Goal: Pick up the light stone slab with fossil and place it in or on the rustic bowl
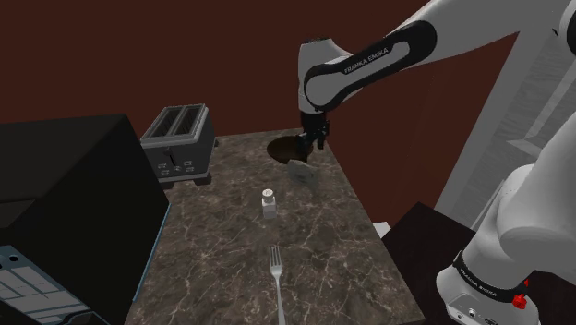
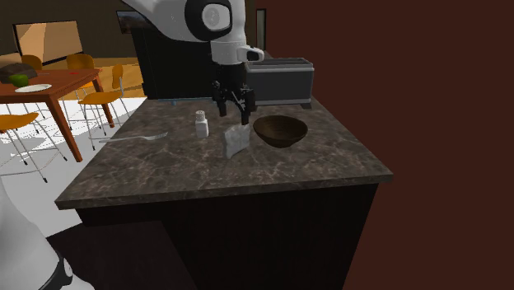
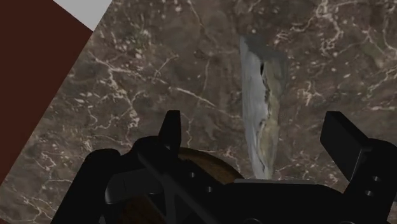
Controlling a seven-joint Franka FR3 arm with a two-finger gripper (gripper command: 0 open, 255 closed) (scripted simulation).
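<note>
Pale grey against dark veined marble: the light stone slab (image 2: 237,140), resting on the table (image 2: 313,165), just beside the brown rustic bowl (image 2: 280,130) and not in it. Appears to stand on its thin edge, leaning slightly, going by the second exterior view; looks narrow and rough-faced from the wrist camera.

Black claw (image 2: 233,103) poised directly above the slab, released, fingers (image 3: 170,130) spread wide and touching nothing. In the wrist view, slab lined up with the gap between them but down on the table beyond the tips, so not held.

Elsewhere on the table: a small white shaker (image 1: 269,203) near the middle, a fork (image 1: 276,277) closer to the stand, a two-slot toaster (image 1: 180,143) toward the back beside a large black appliance (image 1: 65,212). All well apart from the slab.

As for progress: claw in position over the target, nothing more. No grasp yet, no lift, bowl apparently empty. Left to do: lower the claw around the slab, close on its two broad faces, raise it clear of the table, carry it the short way over the bowl's rim, then let go. Worth minding: a thin stone on edge, probably quick to topple if nudged by one finger ahead of the other.
</note>
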